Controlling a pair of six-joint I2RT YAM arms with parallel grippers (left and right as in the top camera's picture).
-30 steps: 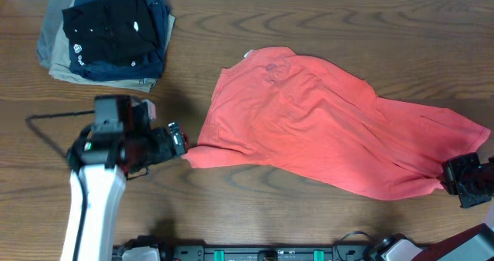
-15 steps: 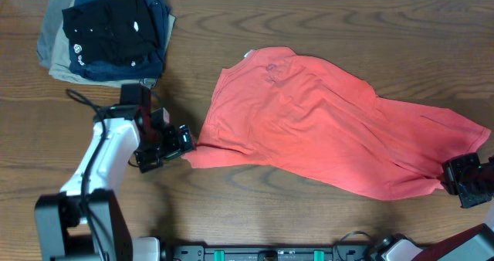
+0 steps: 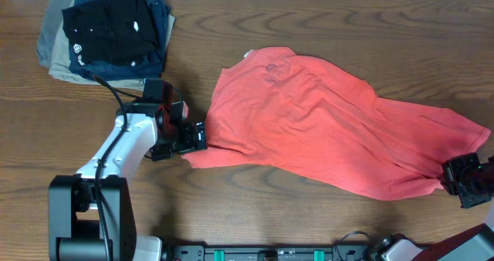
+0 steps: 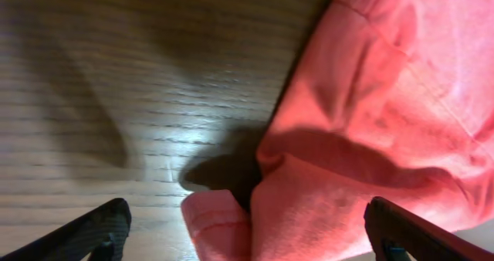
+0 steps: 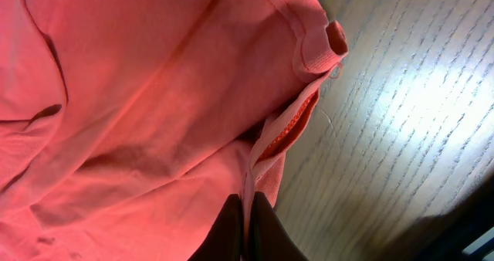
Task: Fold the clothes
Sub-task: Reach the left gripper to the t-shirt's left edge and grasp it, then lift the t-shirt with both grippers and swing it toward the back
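The coral-red T-shirt (image 3: 324, 122) lies crumpled across the middle and right of the wooden table, a faded print visible near its collar. My left gripper (image 3: 197, 136) is open at the shirt's lower left corner; in the left wrist view its two fingers (image 4: 247, 238) stand wide apart on either side of a folded edge of the shirt (image 4: 370, 137). My right gripper (image 3: 455, 177) is shut on the shirt's right edge; in the right wrist view its fingers (image 5: 247, 222) pinch a thin fold of the shirt (image 5: 139, 99).
A stack of folded black, navy and khaki garments (image 3: 104, 33) sits at the back left corner. The left arm (image 3: 116, 157) reaches from the front left. The right arm is at the table's right edge.
My left gripper has moved down and slightly right, at the shirt's lower left corner. The right gripper and the shirt have not moved.
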